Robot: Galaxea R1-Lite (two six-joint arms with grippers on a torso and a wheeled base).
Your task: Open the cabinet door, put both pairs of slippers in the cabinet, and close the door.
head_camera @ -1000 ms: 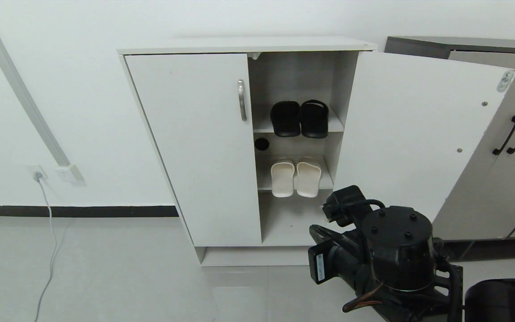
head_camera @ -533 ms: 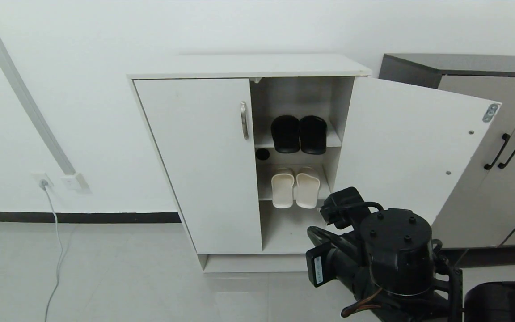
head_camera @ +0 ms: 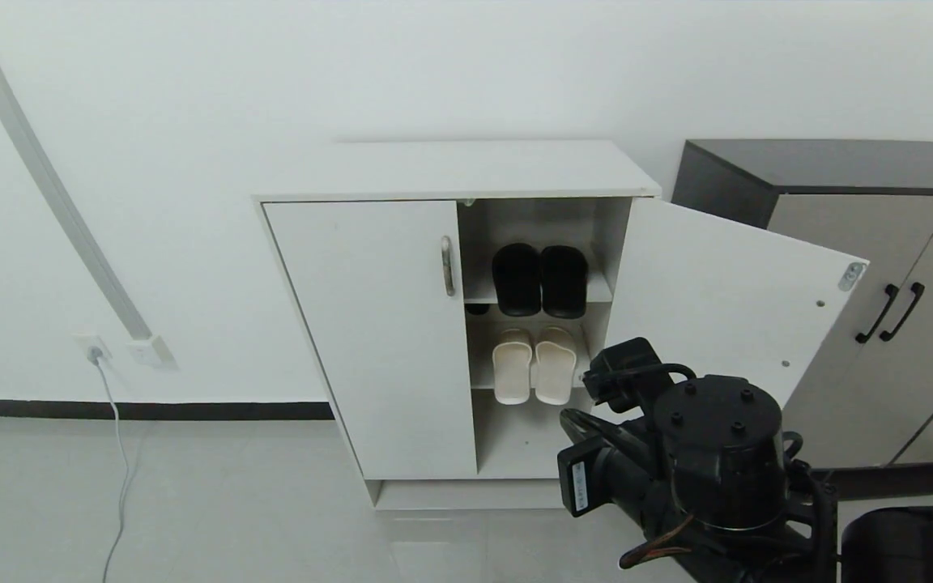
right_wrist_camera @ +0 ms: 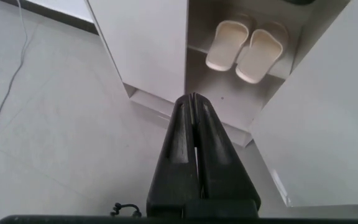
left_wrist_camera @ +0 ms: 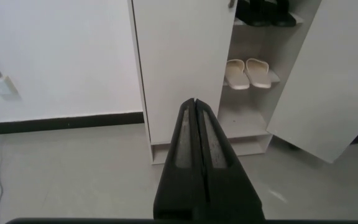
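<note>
White cabinet [head_camera: 450,170] stands against wall, middle of head view. Left door [head_camera: 369,340] shut. Right door [head_camera: 717,300] swung wide open toward 3 o'clock. Black slippers [head_camera: 539,279] sit side by side on upper shelf. Cream slippers [head_camera: 533,371] at 6 o'clock from them, on shelf below. Left gripper [left_wrist_camera: 194,102] fingers pressed together, gripping nothing, over floor before cabinet. Right gripper [right_wrist_camera: 193,96] likewise closed and empty, before open compartment. Grey cabinet [head_camera: 863,267] at 3 o'clock of white one. Wall socket [head_camera: 94,350] at 9 o'clock, cable [head_camera: 122,478] trailing to floor.
</note>
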